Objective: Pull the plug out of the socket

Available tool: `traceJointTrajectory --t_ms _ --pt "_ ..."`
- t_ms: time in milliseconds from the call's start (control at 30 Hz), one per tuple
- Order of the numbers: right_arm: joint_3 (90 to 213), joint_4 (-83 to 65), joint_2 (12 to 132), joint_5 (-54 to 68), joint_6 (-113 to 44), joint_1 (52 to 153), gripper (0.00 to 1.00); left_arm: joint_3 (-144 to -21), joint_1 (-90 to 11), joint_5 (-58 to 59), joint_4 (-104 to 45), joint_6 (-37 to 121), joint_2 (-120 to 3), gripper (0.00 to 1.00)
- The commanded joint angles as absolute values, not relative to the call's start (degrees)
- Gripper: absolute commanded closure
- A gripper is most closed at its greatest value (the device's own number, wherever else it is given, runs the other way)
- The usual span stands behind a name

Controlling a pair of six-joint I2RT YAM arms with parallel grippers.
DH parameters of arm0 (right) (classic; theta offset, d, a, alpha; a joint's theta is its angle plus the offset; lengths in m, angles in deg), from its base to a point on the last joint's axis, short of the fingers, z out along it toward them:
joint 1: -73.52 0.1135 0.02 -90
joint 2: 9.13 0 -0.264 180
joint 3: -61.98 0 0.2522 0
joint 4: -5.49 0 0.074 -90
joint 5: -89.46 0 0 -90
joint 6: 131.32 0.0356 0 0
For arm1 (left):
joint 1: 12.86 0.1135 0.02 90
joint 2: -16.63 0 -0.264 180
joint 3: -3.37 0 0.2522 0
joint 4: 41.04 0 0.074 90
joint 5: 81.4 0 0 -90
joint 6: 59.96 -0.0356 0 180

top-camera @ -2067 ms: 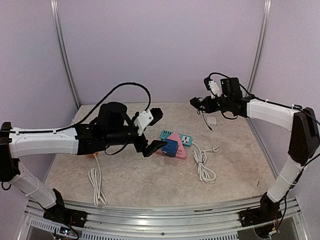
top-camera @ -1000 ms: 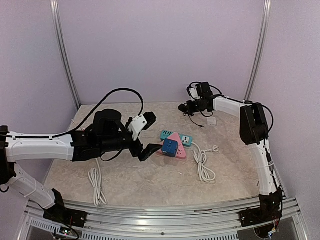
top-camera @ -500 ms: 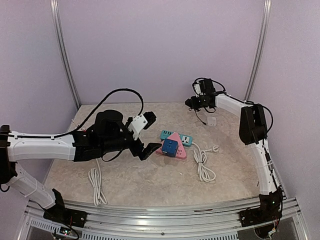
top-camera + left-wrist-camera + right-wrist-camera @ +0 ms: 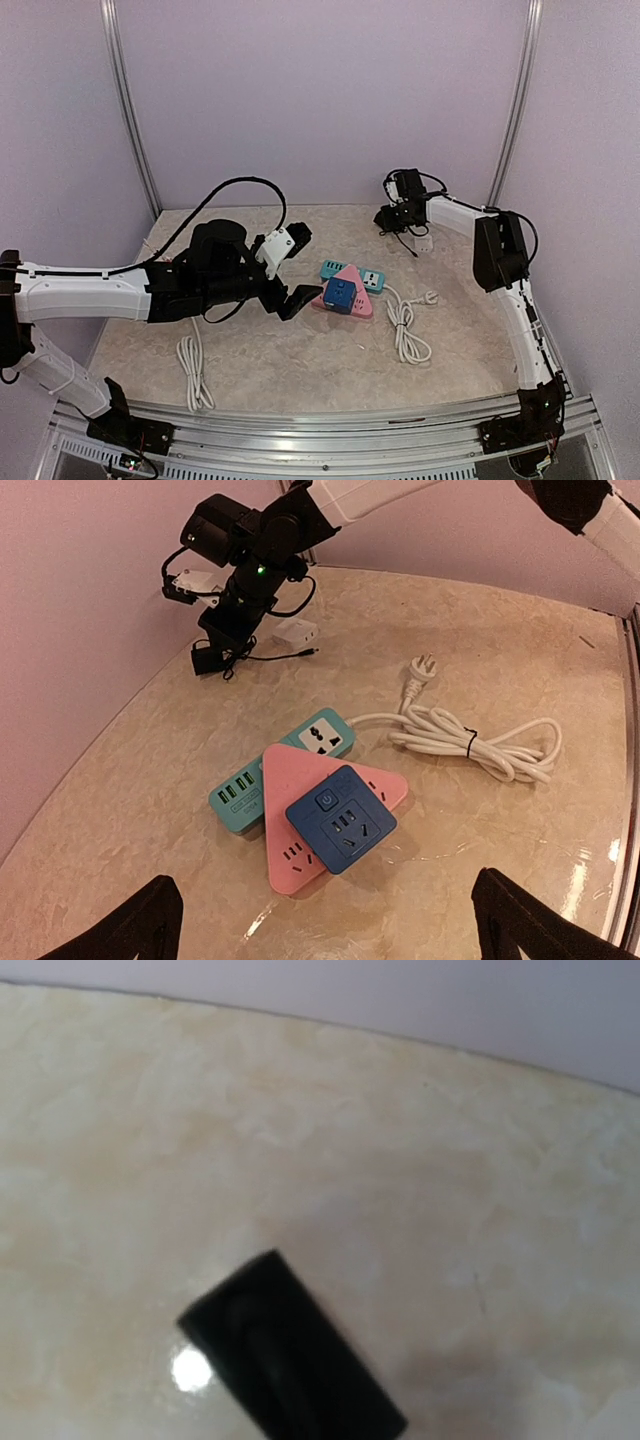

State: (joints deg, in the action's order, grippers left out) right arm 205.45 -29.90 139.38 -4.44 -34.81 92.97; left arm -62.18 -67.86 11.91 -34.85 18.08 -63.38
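Black and blocky, the plug sits on the worktop in the far right corner, its thin cable trailing beside it. It is well apart from the sockets and, as far as these views show, joined to none of them. I judge the pull itself done and the plug now being set down or let go.

The right fingers hang right over the plug, so the right arm is much the nearer. In the right wrist view the plug's long axis runs on a slant across the frame. That view shows none of its own fingers, and from the other cameras I cannot tell how far they are open or whether they grip the plug or only touch it. A white block lies just beside the plug, toward the right wall.

Mid-worktop lies the stack of sockets: a blue socket on top of a pink socket, with a teal strip under them. The left fingers are spread wide on the near side of the stack, holding and touching nothing, with the blue socket between them in the wrist view. A coiled white cord lies to the right of the stack, and a second cord lies near the near left edge.
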Motion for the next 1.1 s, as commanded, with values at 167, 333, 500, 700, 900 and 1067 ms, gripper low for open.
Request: traceJointTrajectory --t_ms 167,333,500,700,900,1067 --pt "199.71 -30.11 140.14 -1.77 -34.59 96.13 0.95 -62.89 -67.61 11.71 -33.96 18.99 -62.84 0.01" --pt "193.70 -26.82 137.02 1.92 -32.97 97.16 0.92 -61.84 -67.47 11.16 -34.40 20.06 -62.47 0.01" --pt "188.60 -24.96 132.16 4.43 -31.91 97.35 0.68 -61.39 -66.90 10.71 -34.25 21.32 -62.64 0.01" --pt "181.15 -21.70 123.42 6.04 -31.61 97.36 0.47 -61.32 -64.31 6.86 -34.88 23.97 -63.32 0.01" --pt "173.57 -16.74 114.40 9.66 -31.32 97.26 0.39 -62.85 -61.05 4.39 -34.24 29.43 -65.87 0.01" --pt "164.75 -11.12 107.63 14.04 -30.35 97.26 0.37 -66.47 -60.37 5.43 -32.00 34.09 -70.14 0.01"
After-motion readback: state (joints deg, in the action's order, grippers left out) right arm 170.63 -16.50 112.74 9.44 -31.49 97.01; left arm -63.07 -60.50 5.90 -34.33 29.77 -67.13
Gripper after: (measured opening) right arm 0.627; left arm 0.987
